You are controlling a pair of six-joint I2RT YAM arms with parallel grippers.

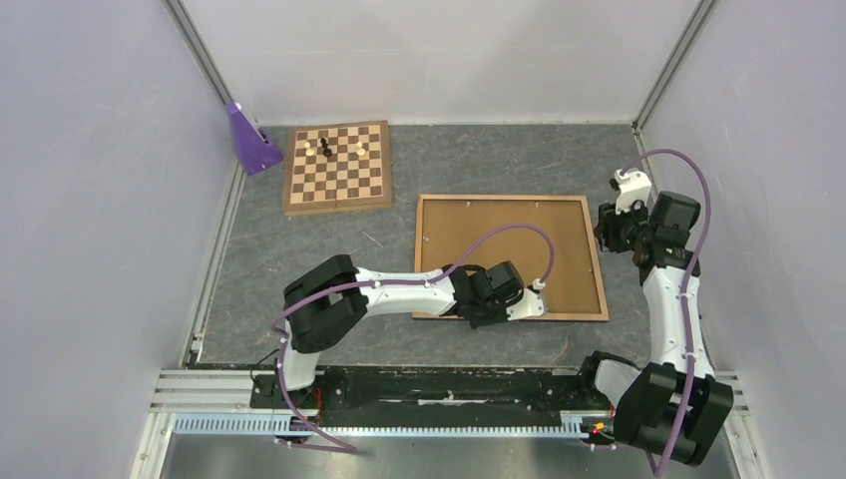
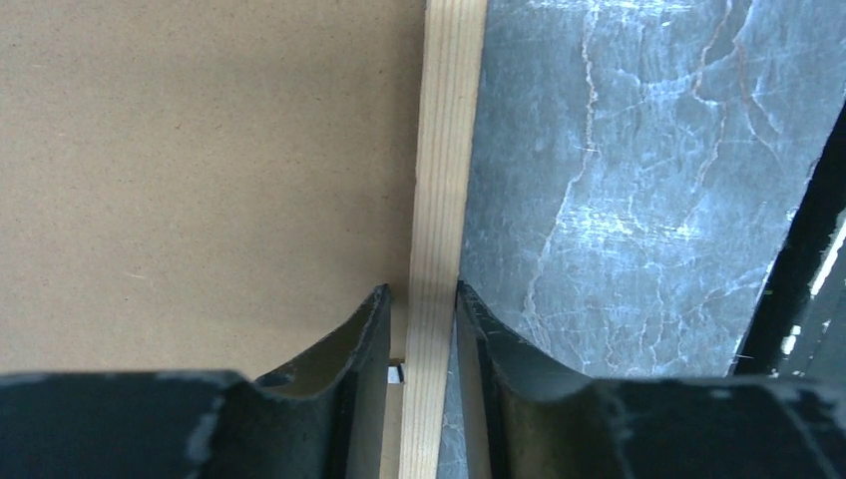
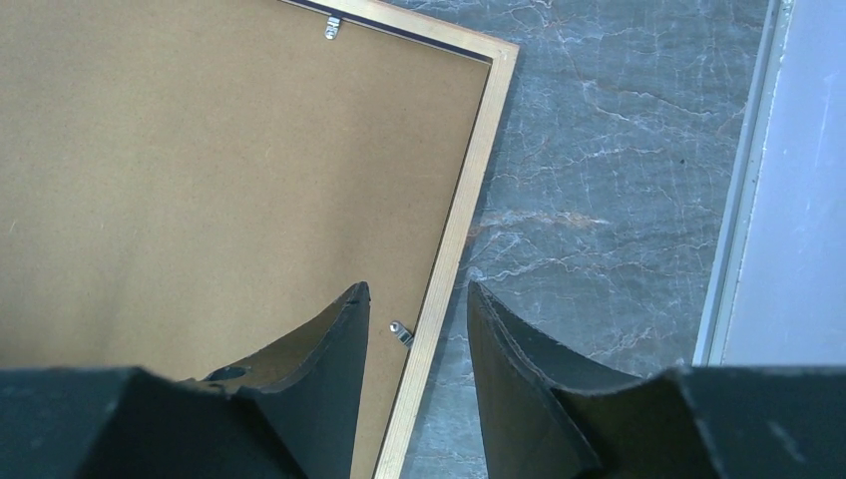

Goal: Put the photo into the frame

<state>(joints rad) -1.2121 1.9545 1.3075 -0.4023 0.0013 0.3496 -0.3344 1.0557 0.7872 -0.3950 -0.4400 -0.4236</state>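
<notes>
Two tools meet the frame (image 1: 511,199), which lies back-up on the worktop (image 1: 259,259), right of the chessboard (image 1: 337,168). Its near wooden rail is pinched by the left tool (image 2: 424,299). Over the right rail hangs the right tool (image 3: 417,294), fingers apart, holding nothing.

The frame (image 1: 499,198) lies flat on the table (image 1: 299,249), right of the middle, back upward, with the backing board (image 1: 479,215) inside it. Behind it to the left lies the chessboard (image 1: 337,167), a few pieces (image 1: 324,148) on its far part. A small stand (image 1: 249,140) is just left of it, by the far left corner. The left gripper (image 2: 419,299) has one finger on each side of the frame's near rail; the right gripper (image 3: 417,294) is over its right rail.
</notes>
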